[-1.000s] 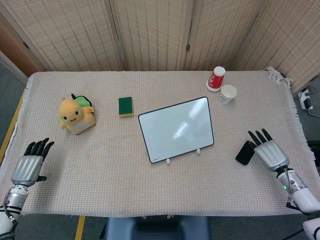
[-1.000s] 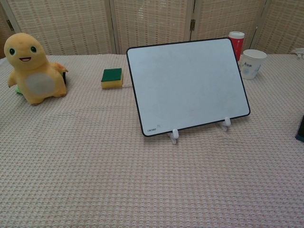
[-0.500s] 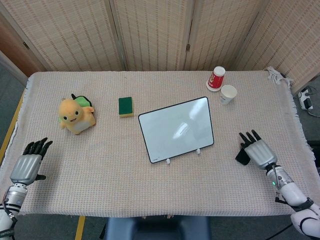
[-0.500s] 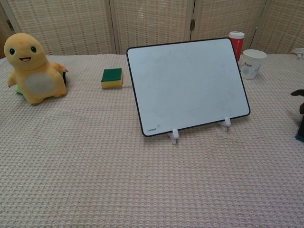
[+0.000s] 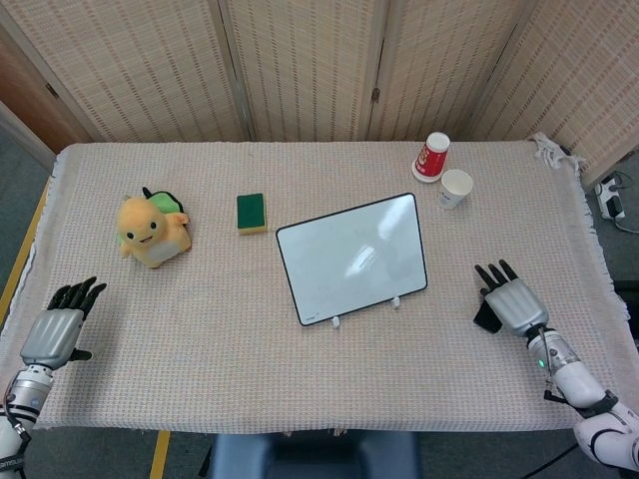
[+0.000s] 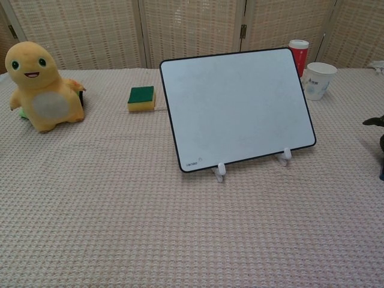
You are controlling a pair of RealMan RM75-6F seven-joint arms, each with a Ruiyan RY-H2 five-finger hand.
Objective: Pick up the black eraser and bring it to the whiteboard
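Note:
The whiteboard (image 5: 351, 257) stands tilted on small white feet at the table's middle; the chest view shows the whiteboard (image 6: 240, 108) head on. The black eraser (image 5: 485, 317) lies to its right, partly covered by my right hand (image 5: 512, 302), whose fingers stretch out above it. About half of the eraser shows at the hand's left side. In the chest view, just the right hand's fingertips (image 6: 375, 122) reach in from the right edge. My left hand (image 5: 58, 329) hovers near the table's front left corner with its fingers apart, holding nothing.
A yellow plush toy (image 5: 150, 231) and a green-and-yellow sponge (image 5: 251, 213) sit left of the board. A red cup (image 5: 431, 157) and a white paper cup (image 5: 455, 188) stand at the back right. The table's right edge is close to my right hand.
My right hand has slid left and forward over the black eraser, covering part of it. The left hand has barely shifted.

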